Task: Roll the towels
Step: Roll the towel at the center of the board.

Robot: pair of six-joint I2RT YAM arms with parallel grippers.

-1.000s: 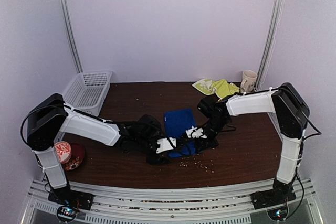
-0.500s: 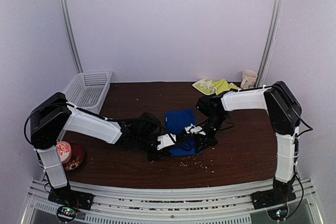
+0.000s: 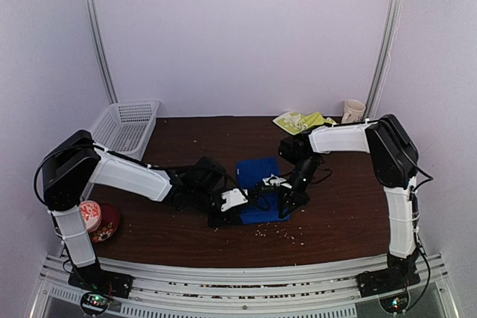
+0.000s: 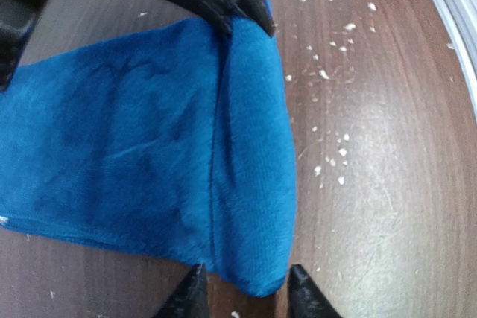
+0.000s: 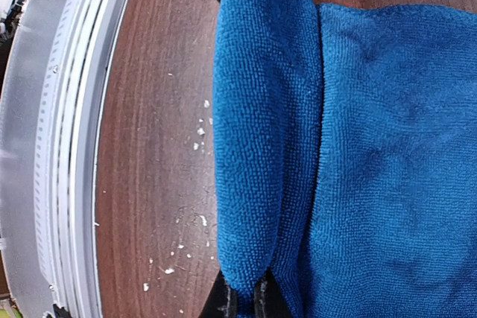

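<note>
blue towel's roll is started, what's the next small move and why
Probably close the left gripper on its end of the roll: its fingers only straddle that end, while the right gripper pinches the other, and most of the blue towel lies flat, unrolled.

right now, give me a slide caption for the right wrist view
Right jaws pinch the rolled edge of the blue towel, crumbs dotting the brown table beside it.

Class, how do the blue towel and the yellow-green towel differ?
The blue towel is plain and larger; the yellow-green towel is patterned and smaller. The blue one lies mid-table, its near edge rolled and pinched by the right gripper; the yellow-green one lies crumpled at the back. Both are cloths.
</note>
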